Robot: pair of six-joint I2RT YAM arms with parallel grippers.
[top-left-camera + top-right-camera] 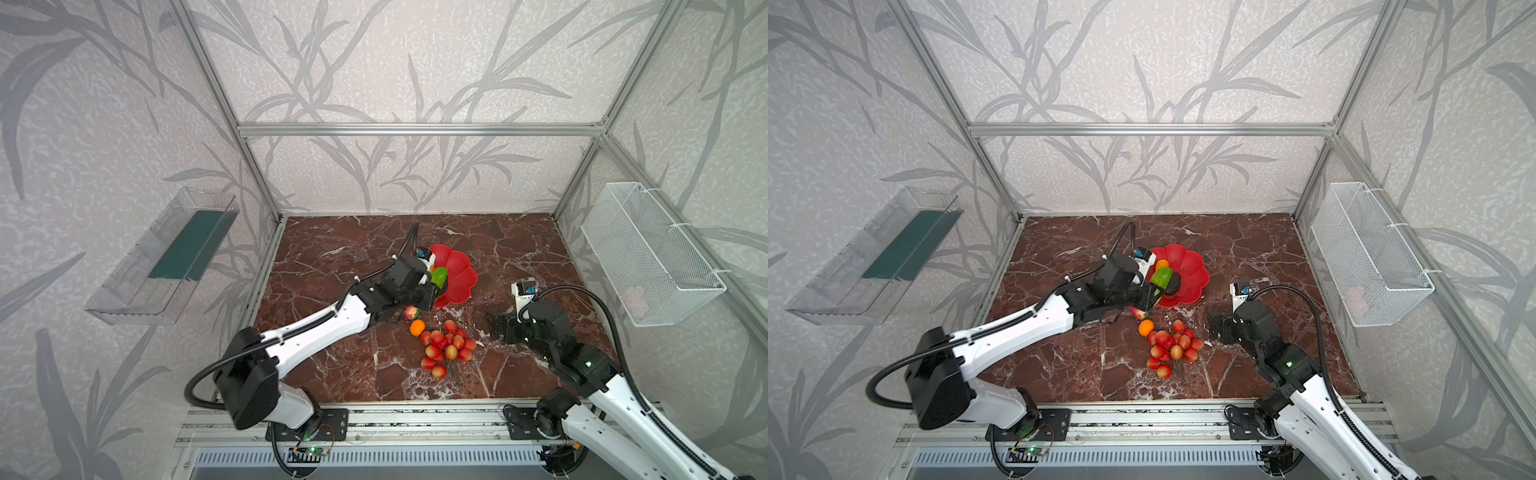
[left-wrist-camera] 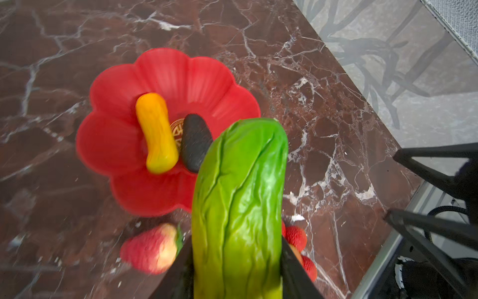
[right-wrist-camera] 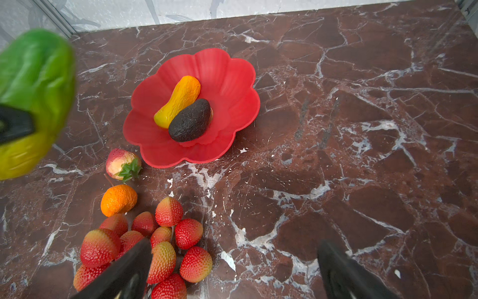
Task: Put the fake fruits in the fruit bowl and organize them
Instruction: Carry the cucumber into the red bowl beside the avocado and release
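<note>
Marble table (image 1: 519,249): my left gripper (image 2: 235,243) clamps the green fruit (image 2: 240,194) for the fruit bowl (image 2: 201,85); right gripper (image 3: 235,244) hangs open, spare.

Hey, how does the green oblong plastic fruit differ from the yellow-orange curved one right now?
The green-yellow oblong plastic fruit is gripped in the left claw; the yellow-orange curved plastic fruit lies in the glossy red petal-rimmed bowl, beside the dark bumpy oval. The green one is fairly straight; the yellow-orange one bends. Both have wrinkled skins.
</note>
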